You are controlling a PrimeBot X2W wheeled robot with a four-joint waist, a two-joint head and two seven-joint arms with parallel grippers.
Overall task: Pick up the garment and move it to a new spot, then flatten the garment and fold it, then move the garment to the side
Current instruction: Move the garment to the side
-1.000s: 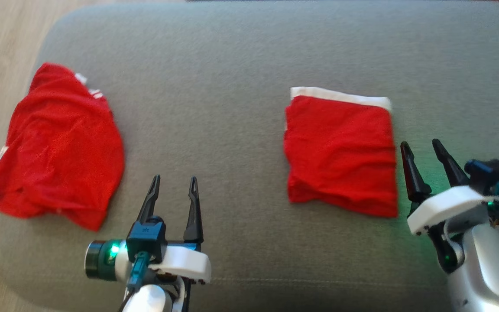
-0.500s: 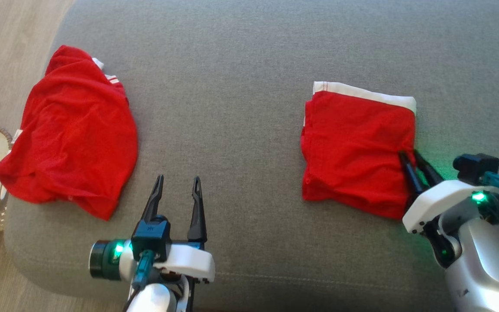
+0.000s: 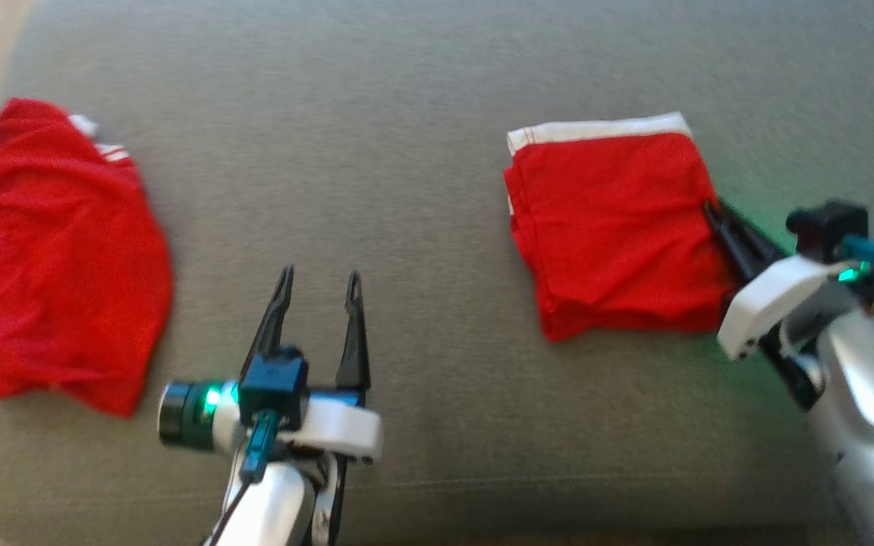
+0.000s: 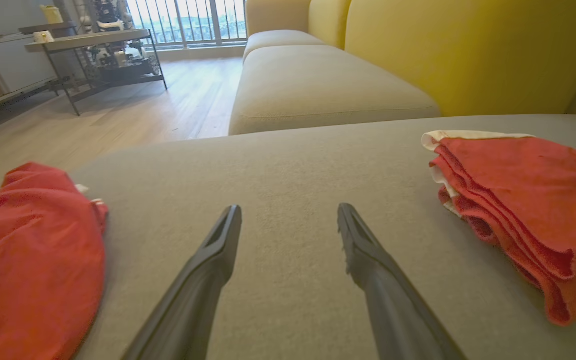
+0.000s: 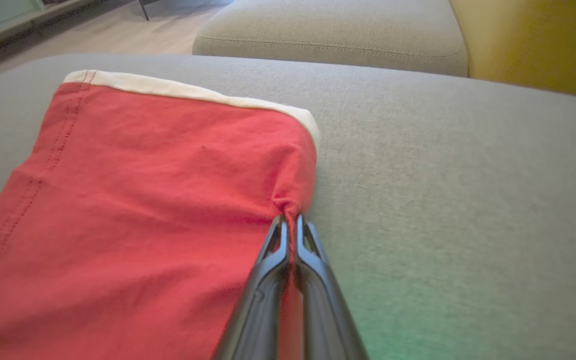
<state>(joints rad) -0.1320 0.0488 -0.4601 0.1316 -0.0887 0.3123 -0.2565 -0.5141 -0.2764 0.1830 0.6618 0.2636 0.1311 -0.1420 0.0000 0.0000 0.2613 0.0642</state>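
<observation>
Locate the folded red cloth garment with the white band (image 3: 619,227) on the right half of the grey upholstered seat cushion (image 3: 407,114), lying flat as a squared stack. Note the right gripper (image 3: 710,206) at the middle of its right edge, fingers pressed together on a small pinch of red cloth. Confirm in the right wrist view by the puckered fabric at the tips.

Compare with a second ago: fingers then spread wide just beside that edge, touching nothing; half a second ago, narrowing onto it. Treat the grasp as newly made. Disregard the overall shift of the head view as camera motion.

Note the left gripper (image 3: 319,277) over bare cushion between the two red items, fingers as wide as before, holding nothing. Leave the crumpled red garment with white trim (image 3: 50,258) at the cushion's left end untouched.

Judge folding complete and the last step, moving the garment aside, in hand. Expect a single-edge pinch to let stacked layers slide or unfold; favour a low drag or a slow lift.
</observation>
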